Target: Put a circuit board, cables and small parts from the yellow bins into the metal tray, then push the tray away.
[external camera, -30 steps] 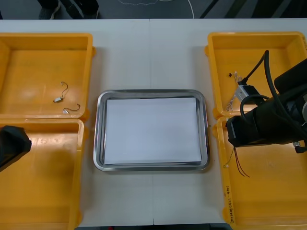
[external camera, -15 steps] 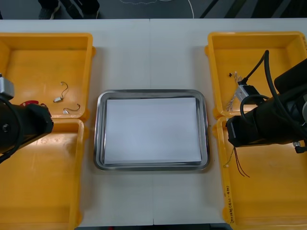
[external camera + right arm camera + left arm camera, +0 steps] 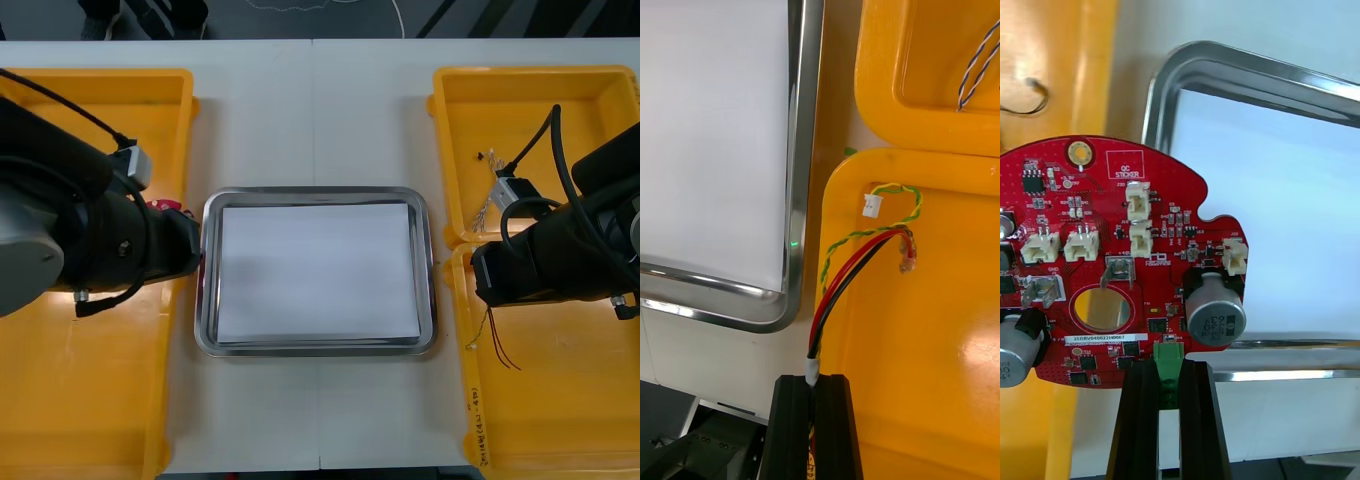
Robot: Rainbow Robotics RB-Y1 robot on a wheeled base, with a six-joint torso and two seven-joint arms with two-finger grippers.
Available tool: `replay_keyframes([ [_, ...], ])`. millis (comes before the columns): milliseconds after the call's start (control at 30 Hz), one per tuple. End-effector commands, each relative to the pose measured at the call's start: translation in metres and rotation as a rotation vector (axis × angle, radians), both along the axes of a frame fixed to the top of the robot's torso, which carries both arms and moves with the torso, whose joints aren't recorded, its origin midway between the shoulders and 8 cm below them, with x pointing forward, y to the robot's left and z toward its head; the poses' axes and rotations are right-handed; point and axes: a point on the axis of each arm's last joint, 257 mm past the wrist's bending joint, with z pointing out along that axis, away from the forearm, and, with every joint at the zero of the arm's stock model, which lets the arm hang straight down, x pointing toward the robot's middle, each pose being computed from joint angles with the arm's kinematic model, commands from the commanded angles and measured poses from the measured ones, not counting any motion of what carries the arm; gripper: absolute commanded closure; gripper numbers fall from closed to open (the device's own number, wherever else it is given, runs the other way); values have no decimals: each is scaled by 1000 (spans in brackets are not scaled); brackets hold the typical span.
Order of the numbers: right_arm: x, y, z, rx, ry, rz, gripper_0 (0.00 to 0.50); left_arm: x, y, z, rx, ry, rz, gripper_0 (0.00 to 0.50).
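Both grippers are loaded. Nearest, in the near right yellow bin [image 3: 560,430], at its corner beside the metal tray [image 3: 320,347], the right gripper [image 3: 814,379] has its black fingers pressed together on a red and black cable [image 3: 854,274]. The cable hangs from the fingertips in the air over the bin, beside a twisted yellow and green cable [image 3: 842,241] with a white plug. At the tray's left rim, the left gripper [image 3: 1169,369] is clamped on a green connector at the edge of the round red circuit board [image 3: 1112,247], which lies flat beyond the fingertips. One side of the board reaches over the tray's left rim, and the rest hangs over the left bins. A short dark cable with a small plug lies in the far left yellow bin [image 3: 150,100] past the board. In the far right yellow bin [image 3: 580,110] lies a twisted blue and white cable [image 3: 976,66]. A second ago the left arm sat at the left edge of the table [image 3: 310,120], over the near left bin. Half a second ago it carried the board over the far left bin, and it has since swung across to the tray. The right arm has not moved
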Motion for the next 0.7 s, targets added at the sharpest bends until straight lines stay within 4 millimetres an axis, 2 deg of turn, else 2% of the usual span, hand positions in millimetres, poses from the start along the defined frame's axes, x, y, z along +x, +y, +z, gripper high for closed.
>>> replay_keyframes([
  [33,3,-5,6,-32,-16,0,500,10,-20,14,48,-39,-93,500],
  [200,3,-5,6,-33,-16,3,500,7,-45,5,44,-9,-150,500],
  [367,3,-5,6,-34,-16,6,500,3,-73,-13,61,31,-201,500],
  [700,2,-5,6,-33,-14,8,500,-5,-97,-56,112,130,-238,500],
])
